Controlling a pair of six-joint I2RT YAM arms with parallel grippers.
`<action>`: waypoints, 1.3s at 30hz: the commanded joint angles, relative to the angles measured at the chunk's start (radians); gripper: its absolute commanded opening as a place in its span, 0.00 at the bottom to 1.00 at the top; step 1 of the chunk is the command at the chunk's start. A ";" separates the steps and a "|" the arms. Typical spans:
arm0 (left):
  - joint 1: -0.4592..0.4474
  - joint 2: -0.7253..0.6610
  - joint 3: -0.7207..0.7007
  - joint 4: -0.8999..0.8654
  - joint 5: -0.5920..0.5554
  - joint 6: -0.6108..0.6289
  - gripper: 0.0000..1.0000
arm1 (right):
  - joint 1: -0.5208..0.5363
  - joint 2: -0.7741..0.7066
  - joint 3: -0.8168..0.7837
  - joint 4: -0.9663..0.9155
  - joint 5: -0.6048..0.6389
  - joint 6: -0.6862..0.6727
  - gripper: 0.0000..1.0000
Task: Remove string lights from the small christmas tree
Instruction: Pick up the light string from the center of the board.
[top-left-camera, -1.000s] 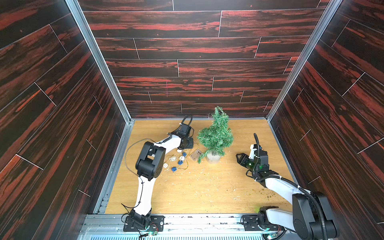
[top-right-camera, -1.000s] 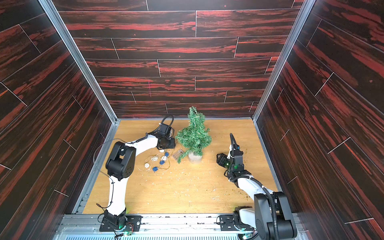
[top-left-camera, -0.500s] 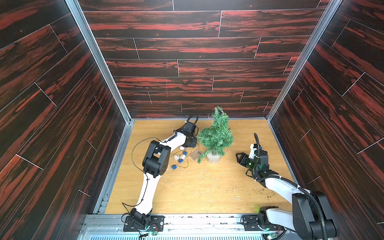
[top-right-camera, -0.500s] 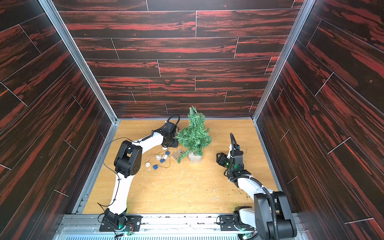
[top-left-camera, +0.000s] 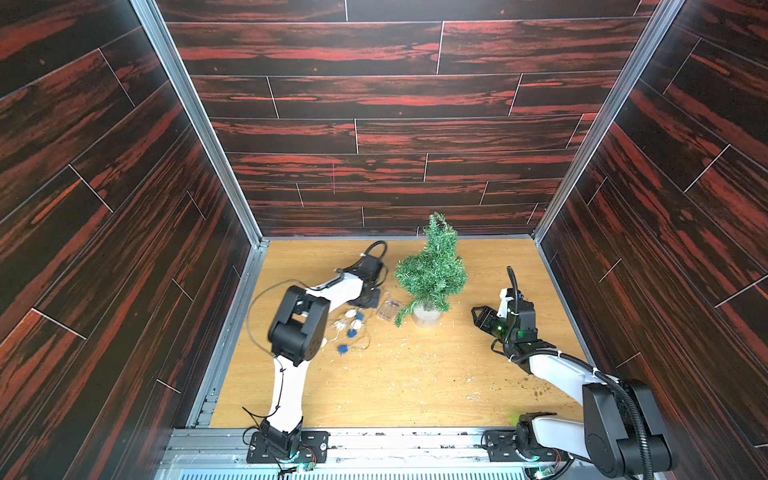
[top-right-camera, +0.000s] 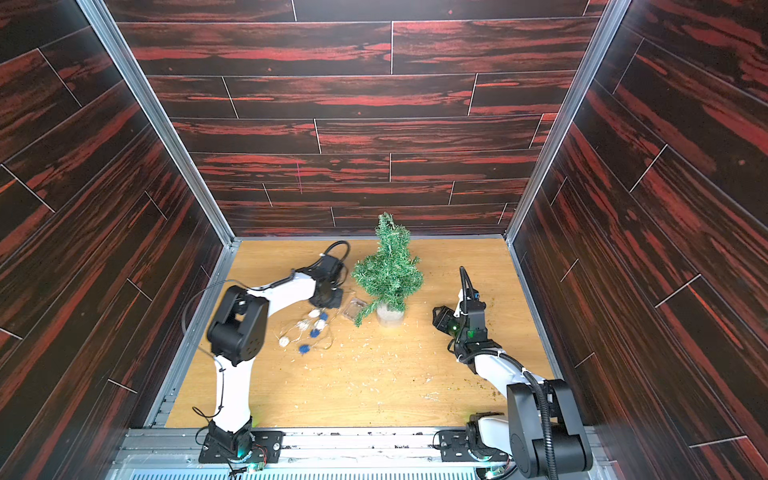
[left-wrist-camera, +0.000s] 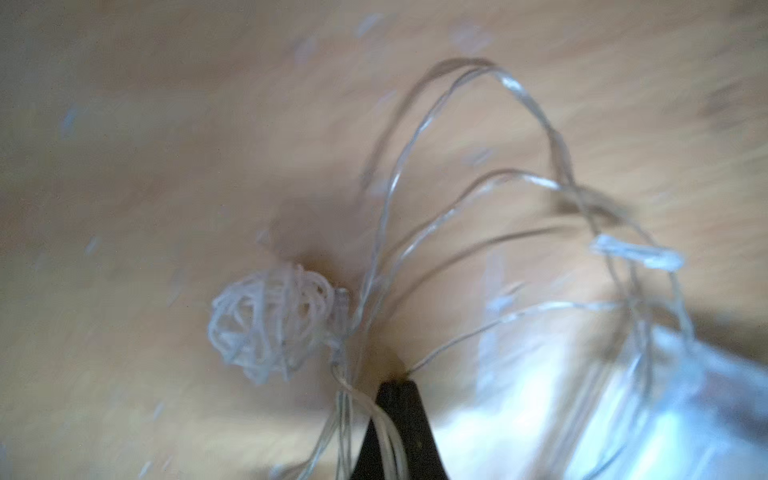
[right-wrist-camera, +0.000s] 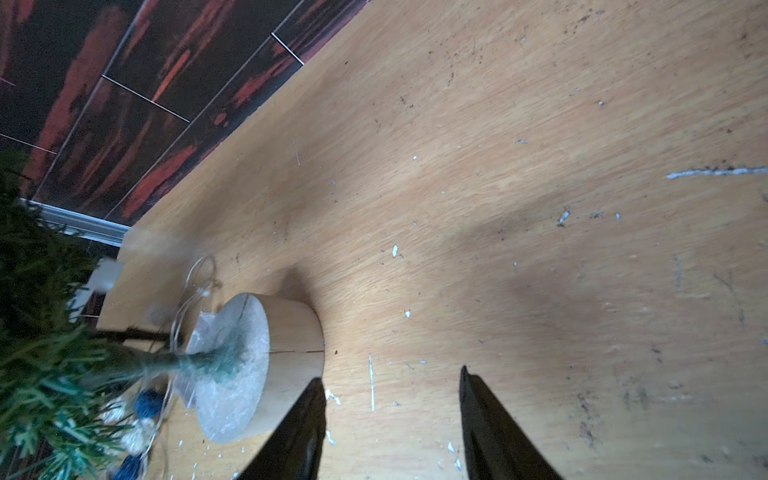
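Observation:
The small christmas tree (top-left-camera: 432, 270) (top-right-camera: 388, 270) stands upright in its grey-white pot (top-left-camera: 426, 318) (right-wrist-camera: 257, 365) at the back middle of the wooden floor. The string lights (top-left-camera: 351, 328) (top-right-camera: 311, 328) lie in a loose heap on the floor left of the pot, and their clear battery box (top-left-camera: 387, 309) (top-right-camera: 354, 309) lies between the heap and the pot. My left gripper (top-left-camera: 370, 297) (left-wrist-camera: 397, 386) is low over the heap, shut on strands of the pale wire, with a white ball (left-wrist-camera: 270, 328) beside its tips. My right gripper (top-left-camera: 478, 316) (right-wrist-camera: 390, 378) hovers open and empty right of the pot.
Dark wood-patterned walls (top-left-camera: 374, 137) close in three sides. White flecks and green needle bits (top-left-camera: 415, 345) litter the floor in front of the tree. The arm bases stand on a metal rail (top-left-camera: 395, 444) at the front edge.
My left gripper has closed on the wire, and its arm has dipped slightly lower over the lights. The right arm has not moved.

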 joint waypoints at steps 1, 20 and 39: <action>0.091 -0.100 -0.059 -0.048 -0.021 -0.094 0.00 | -0.002 -0.022 0.000 0.002 0.012 0.004 0.55; 0.274 -0.546 -0.222 0.040 -0.014 -0.225 0.00 | -0.003 -0.015 0.005 -0.005 0.010 0.004 0.55; 0.245 -0.578 -0.231 0.123 0.136 -0.318 0.00 | -0.003 -0.017 0.008 -0.009 -0.003 0.006 0.55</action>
